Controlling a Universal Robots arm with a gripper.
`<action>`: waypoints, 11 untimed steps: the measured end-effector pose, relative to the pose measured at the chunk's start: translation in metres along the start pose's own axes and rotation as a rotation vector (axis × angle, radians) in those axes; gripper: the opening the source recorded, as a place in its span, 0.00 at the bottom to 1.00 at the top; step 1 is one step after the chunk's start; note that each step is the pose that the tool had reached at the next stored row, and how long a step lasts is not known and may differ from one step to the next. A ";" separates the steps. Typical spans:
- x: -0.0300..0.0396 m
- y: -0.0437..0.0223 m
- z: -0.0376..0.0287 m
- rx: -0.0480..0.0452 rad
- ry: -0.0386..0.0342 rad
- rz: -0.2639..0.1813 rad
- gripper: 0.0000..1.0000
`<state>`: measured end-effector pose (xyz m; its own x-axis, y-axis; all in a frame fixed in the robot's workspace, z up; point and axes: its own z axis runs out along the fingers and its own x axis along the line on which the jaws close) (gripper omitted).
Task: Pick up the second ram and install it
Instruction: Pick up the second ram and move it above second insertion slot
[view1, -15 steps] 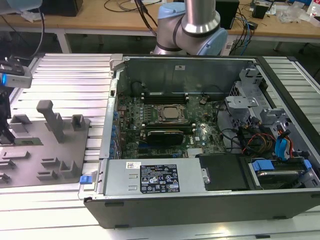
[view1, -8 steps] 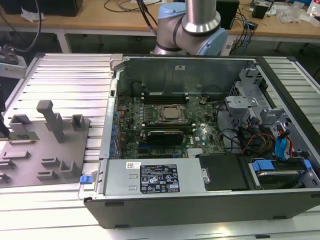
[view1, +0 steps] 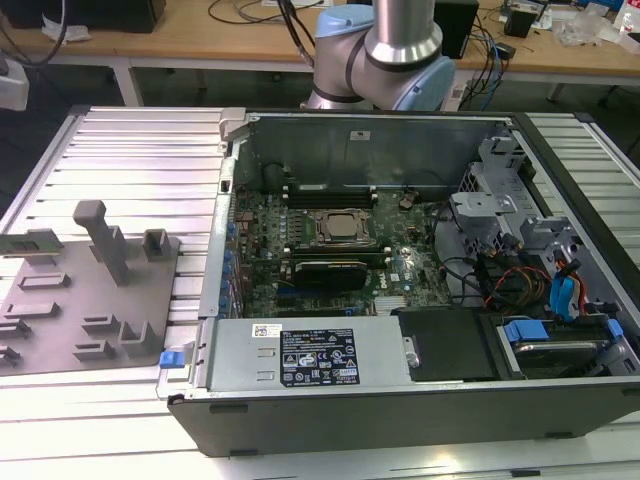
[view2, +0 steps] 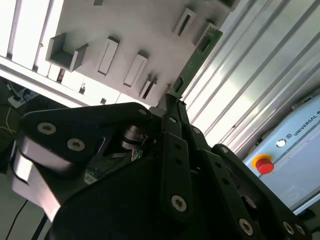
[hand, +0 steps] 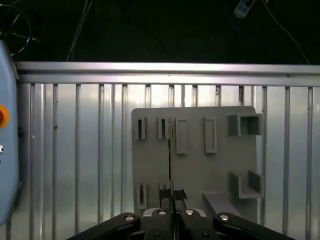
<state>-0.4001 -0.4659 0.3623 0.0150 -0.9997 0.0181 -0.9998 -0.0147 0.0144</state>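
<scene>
My gripper (view2: 171, 102) is shut on one end of the second ram (view2: 201, 52), a thin green board with dark chips. The stick pokes out past the fingertips, lifted above the grey fixture plate (view2: 145, 25). In the first wrist view the second ram (hand: 170, 160) appears edge-on as a thin line between the fingers of the gripper (hand: 172, 200), over the fixture plate (hand: 200, 175) and its empty slots. In the exterior view the fixture plate (view1: 60, 300) lies at the left, and the open computer's motherboard with the CPU socket (view1: 340, 228) is in the middle.
The open computer case (view1: 420, 400) takes up the exterior view's right, with its power supply (view1: 310, 355), cables and drive bays. The arm's body (view1: 400, 45) rises behind it. Ribbed metal table (view1: 140, 160) surrounds the fixture. A pale box with a red button (view2: 263, 164) stands beside the table.
</scene>
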 end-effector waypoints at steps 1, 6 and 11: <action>-0.0009 0.0001 -0.0045 0.0000 -0.0008 0.000 0.13; -0.0083 0.0002 -0.0231 0.0001 -0.0081 0.000 0.13; -0.0102 0.0006 -0.0485 0.0002 -0.0101 0.000 0.13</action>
<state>-0.4001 -0.4549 0.4106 0.0149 -0.9999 0.0080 -0.9998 -0.0148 0.0142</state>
